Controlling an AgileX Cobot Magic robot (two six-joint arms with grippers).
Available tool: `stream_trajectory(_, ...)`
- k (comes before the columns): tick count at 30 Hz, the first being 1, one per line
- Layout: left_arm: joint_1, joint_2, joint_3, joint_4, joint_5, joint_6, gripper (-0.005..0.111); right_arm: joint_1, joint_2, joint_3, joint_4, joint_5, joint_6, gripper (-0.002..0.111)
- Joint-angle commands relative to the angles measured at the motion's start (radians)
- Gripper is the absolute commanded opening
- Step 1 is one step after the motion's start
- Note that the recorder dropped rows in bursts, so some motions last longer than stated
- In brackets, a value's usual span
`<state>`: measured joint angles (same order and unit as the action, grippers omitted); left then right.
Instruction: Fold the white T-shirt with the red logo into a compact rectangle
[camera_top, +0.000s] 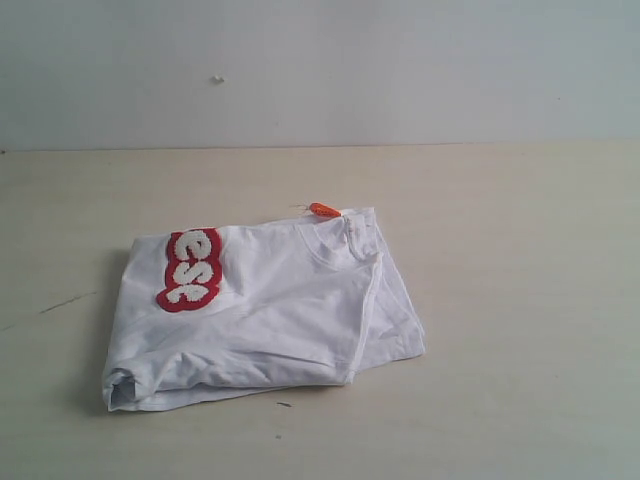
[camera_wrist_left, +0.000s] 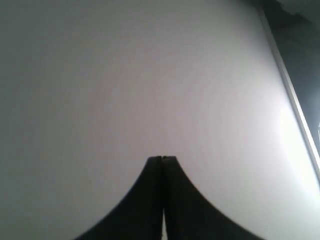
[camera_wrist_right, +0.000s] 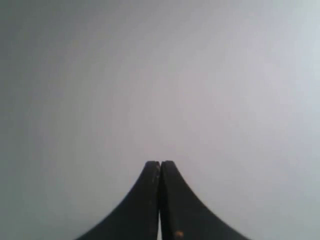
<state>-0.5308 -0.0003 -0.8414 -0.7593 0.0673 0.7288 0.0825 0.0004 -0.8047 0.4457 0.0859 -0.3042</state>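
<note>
Jaws clenched empty, L gripper (camera_wrist_left: 161, 158) & R gripper (camera_wrist_right: 160, 162); white T-shirt (camera_top: 290, 300) lies folded.

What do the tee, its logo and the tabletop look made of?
White T-shirt: thin matte knit, likely cotton; it folds softly and creases. Red logo: white letters look fuzzy, maybe chenille or towelling, on a red outline. Table: smooth pale beige top, possibly laminate; no grain visible.

The place looks like a plain lab or test bench. A pale beige tabletop (camera_top: 520, 320) spans the exterior view from side to side, and its far edge meets a blank grey-white wall (camera_top: 420, 70). Thin dark scuffs (camera_top: 68, 300) mark the surface towards its left edge.
</note>
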Motion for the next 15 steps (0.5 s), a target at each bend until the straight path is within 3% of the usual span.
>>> stream_trajectory(1,0.002,0.000,-0.004,-0.005,0.011,0.000,0.000,-0.001,0.000,-0.003,-0.001,-0.005,-0.008,0.000)
stream_trajectory(15,0.002,0.000,-0.004,-0.005,0.014,0.000,0.000,-0.001,0.000,-0.003,-0.001,-0.003,-0.008,0.000)
